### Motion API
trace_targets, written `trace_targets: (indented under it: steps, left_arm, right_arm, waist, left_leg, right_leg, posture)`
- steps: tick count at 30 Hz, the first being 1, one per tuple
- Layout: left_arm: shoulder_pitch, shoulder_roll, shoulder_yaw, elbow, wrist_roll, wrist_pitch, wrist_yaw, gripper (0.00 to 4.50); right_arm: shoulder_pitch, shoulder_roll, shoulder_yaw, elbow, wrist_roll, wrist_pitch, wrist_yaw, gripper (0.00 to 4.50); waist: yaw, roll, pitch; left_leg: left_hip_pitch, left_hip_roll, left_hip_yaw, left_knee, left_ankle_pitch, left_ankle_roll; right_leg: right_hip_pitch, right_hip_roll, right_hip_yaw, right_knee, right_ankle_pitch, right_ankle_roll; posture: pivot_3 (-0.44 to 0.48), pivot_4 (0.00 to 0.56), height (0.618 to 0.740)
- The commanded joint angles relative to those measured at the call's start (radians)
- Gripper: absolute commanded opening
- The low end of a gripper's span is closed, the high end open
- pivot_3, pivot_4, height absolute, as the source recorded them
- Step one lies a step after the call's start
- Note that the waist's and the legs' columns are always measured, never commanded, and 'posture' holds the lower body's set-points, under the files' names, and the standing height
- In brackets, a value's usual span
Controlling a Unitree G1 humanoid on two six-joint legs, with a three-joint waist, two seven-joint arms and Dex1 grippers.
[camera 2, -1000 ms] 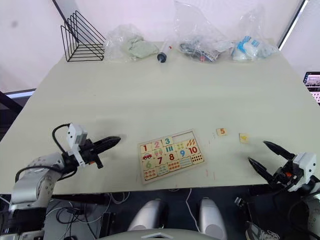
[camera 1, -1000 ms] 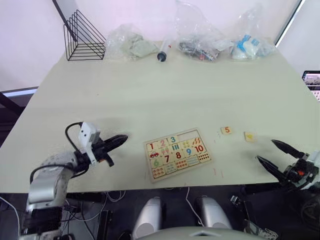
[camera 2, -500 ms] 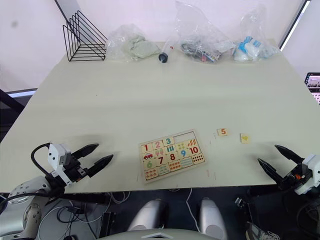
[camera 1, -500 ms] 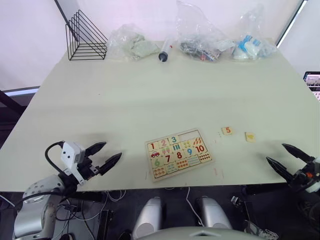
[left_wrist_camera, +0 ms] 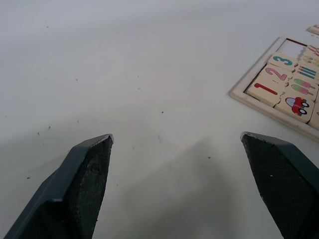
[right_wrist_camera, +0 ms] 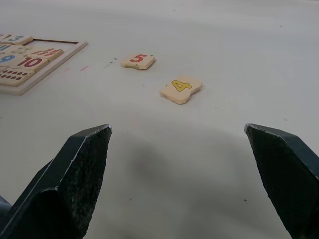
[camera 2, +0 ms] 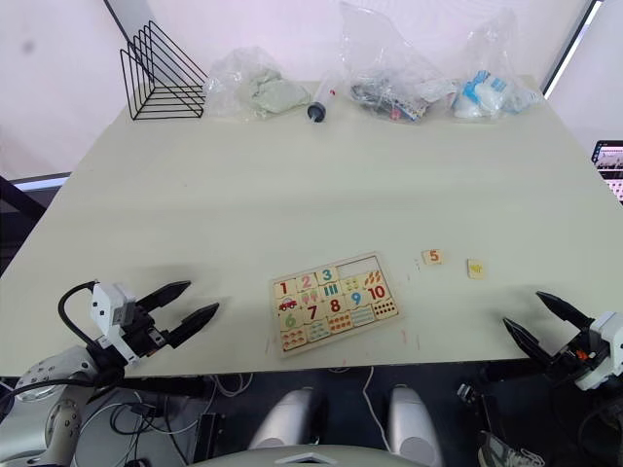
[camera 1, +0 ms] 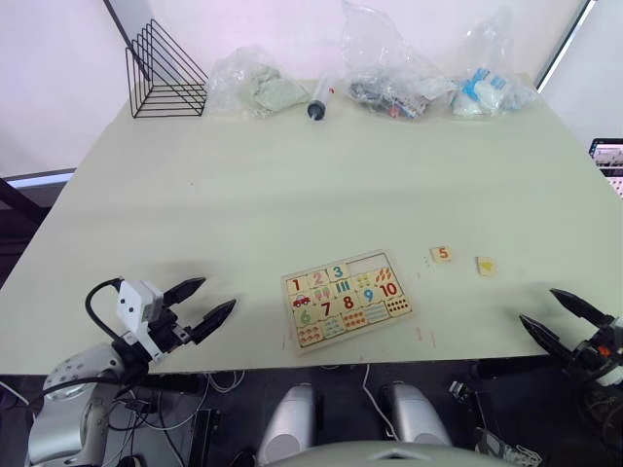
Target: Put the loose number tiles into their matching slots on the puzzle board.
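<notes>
I see both the left gripper point(camera 1: 195, 304) and right gripper point(camera 2: 535, 313) spread wide, holding nothing. The puzzle board point(left_wrist_camera: 239, 92) is cut off in my left wrist view; the 4 tile point(right_wrist_camera: 180, 88) and 5 tile point(right_wrist_camera: 137, 60) lie loose.

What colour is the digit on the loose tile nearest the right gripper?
Yellow: the 4 tile carries a yellow digit, clearest in the right wrist view.

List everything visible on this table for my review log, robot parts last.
puzzle board: one, pale wood, near edge, centre; 1, 2, 3 seated, two top-row slots open
5 tile: one, orange digit, loose, right of board
4 tile: one, yellow digit, loose, right of the 5
wire rack: one, black, far left corner
plastic bags: three, clear, far edge
syringe: one, far edge, between bags
left gripper: fingers open, left of board
right gripper: fingers open, near right edge
</notes>
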Motion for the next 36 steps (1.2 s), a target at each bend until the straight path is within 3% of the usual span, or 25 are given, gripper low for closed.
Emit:
trace_targets:
  steps: [1, 15, 36]
  left_arm:
    - [-0.005, 0.016, 0.017, -0.004, -0.016, -0.014, -0.013, 4.38]
    - [0.002, 0.030, 0.021, 0.045, -0.003, -0.052, -0.052, 4.38]
    - [0.018, 0.056, 0.013, -0.011, -0.014, -0.037, -0.057, 4.38]
  right_arm:
    - [0.002, 0.000, -0.019, -0.025, 0.001, -0.028, 0.001, 4.50]
    - [-0.029, 0.016, -0.008, -0.012, -0.003, -0.040, 0.023, 4.50]
    - [-0.063, 0.010, 0.006, 0.010, -0.027, -0.072, 0.047, 4.50]
  waist:
    - [0.000, 0.000, 0.000]
    - [-0.001, 0.000, 0.000]
    - [-0.001, 0.000, 0.000]
  left_leg:
    - [0.000, 0.000, 0.000, 0.000, 0.000, 0.000]
    - [0.000, 0.000, 0.000, 0.000, 0.000, 0.000]
    - [0.000, 0.000, 0.000, -0.003, 0.000, 0.000]
  right_leg:
    - [0.000, 0.000, 0.000, 0.000, 0.000, 0.000]
    - [0.000, 0.000, 0.000, -0.001, 0.000, 0.000]
    - [0.000, -0.003, 0.000, -0.003, 0.000, 0.000]
  posture:
    - [0.000, 0.150, 0.740]
    - [0.000, 0.150, 0.740]
    - [0.000, 0.150, 0.740]
